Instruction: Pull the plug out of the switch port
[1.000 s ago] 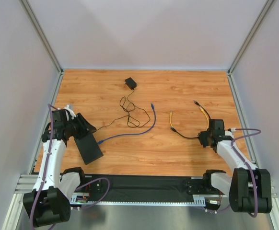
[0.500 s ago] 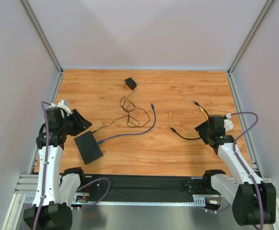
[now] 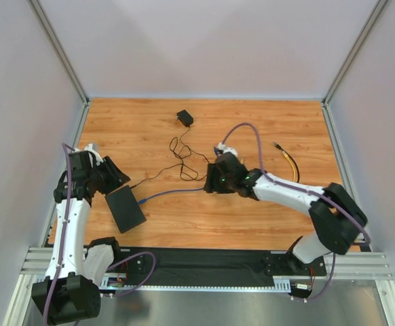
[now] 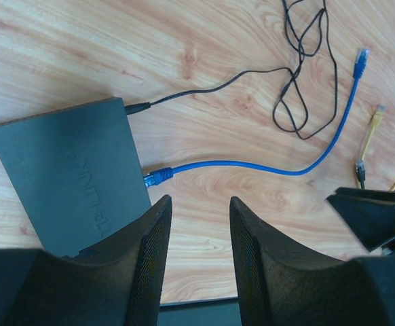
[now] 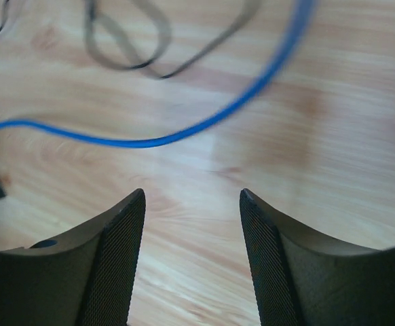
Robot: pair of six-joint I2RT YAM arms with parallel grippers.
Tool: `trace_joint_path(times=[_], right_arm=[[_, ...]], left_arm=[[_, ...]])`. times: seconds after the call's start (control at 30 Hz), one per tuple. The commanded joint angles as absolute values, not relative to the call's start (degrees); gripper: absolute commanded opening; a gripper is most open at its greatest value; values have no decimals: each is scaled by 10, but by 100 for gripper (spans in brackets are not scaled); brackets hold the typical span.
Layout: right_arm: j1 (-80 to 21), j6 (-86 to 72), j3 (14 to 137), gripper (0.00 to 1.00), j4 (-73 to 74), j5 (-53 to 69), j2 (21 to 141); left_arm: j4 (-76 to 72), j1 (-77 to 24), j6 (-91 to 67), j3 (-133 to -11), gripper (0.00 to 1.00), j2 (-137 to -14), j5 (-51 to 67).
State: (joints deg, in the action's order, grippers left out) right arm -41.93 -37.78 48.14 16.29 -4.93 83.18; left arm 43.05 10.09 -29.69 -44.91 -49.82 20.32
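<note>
Switch [image 3: 125, 209]: lies flat, near left. Blue plug [image 4: 158, 177] seated in its port; pull not begun. Left gripper [image 4: 199, 204] open, empty, above switch. Right gripper [image 5: 192, 197] open, empty, over blue cable [image 5: 150, 142], centre.

White moulded link shells [image 3: 70, 225] are joined by black motor housings [image 3: 82, 174] on both arms. A purple cable [image 3: 243, 124] is looped along each. Black curved fingers [image 4: 143, 272] are faced with fine mesh-textured pads.

Bright, even light, soft shadows. In the right wrist view the blue cable [image 5: 143, 142] is blurred, most at its upper end.
</note>
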Motion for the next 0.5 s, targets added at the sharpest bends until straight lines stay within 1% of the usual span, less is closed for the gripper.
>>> trace_joint_path(times=[0.0, 0.03, 0.1, 0.2, 0.37, 0.47], right_arm=[[-493, -355, 548, 60, 57, 16, 904], [-504, -357, 555, 60, 35, 31, 934], [-535, -359, 567, 61, -28, 47, 957], [-571, -352, 580, 61, -61, 25, 982], [-589, -392, 587, 62, -115, 53, 1022], [-595, -407, 571, 66, -178, 68, 1036]], left_arm=[[442, 98, -302, -455, 47, -506, 183], [442, 98, -306, -454, 47, -509, 175], [448, 99, -326, -442, 46, -514, 135], [438, 98, -337, -422, 45, -528, 123], [424, 98, -357, -399, 44, -566, 126], [418, 99, -366, -393, 45, -569, 97]])
